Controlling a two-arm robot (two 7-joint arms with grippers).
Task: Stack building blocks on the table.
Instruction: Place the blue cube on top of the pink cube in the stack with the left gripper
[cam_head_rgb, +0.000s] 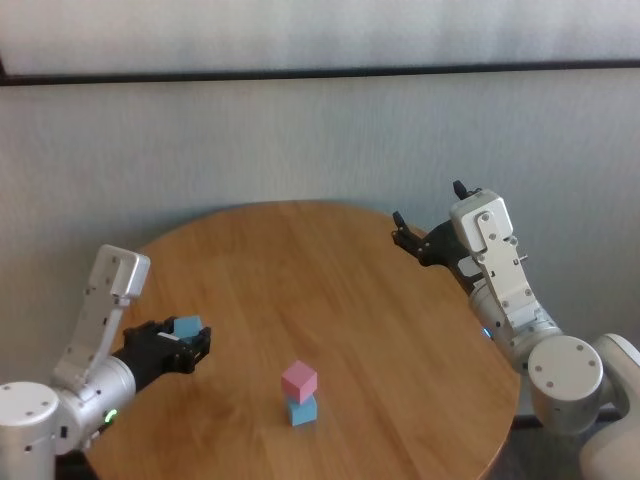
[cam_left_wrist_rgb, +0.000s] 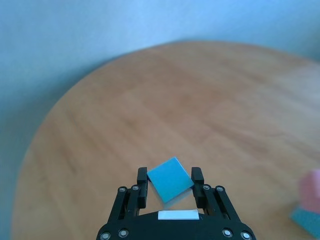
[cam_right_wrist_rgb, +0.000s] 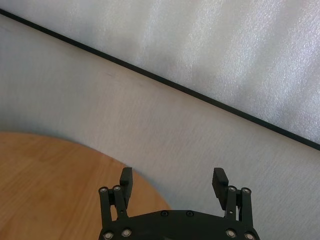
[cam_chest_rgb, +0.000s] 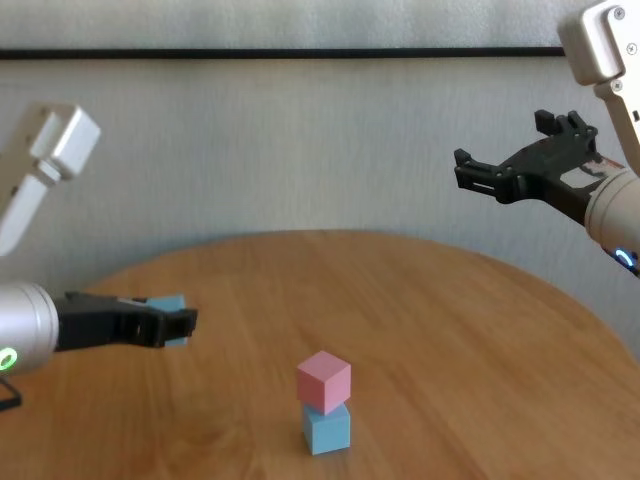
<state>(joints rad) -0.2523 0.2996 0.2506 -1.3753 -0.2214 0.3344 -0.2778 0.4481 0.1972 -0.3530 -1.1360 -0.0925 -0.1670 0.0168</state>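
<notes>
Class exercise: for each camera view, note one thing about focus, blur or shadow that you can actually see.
Left wrist view: the held light blue block is sharp, while the pink block at the edge is blurred. Chest view: the stack's bottom blue block casts a soft shadow on the table. Right wrist view: the wall's black line looks crisp.

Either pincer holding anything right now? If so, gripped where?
The left pincer holds a light blue block by two opposite corner edges, above the table. The right pincer is open and empty.
</notes>
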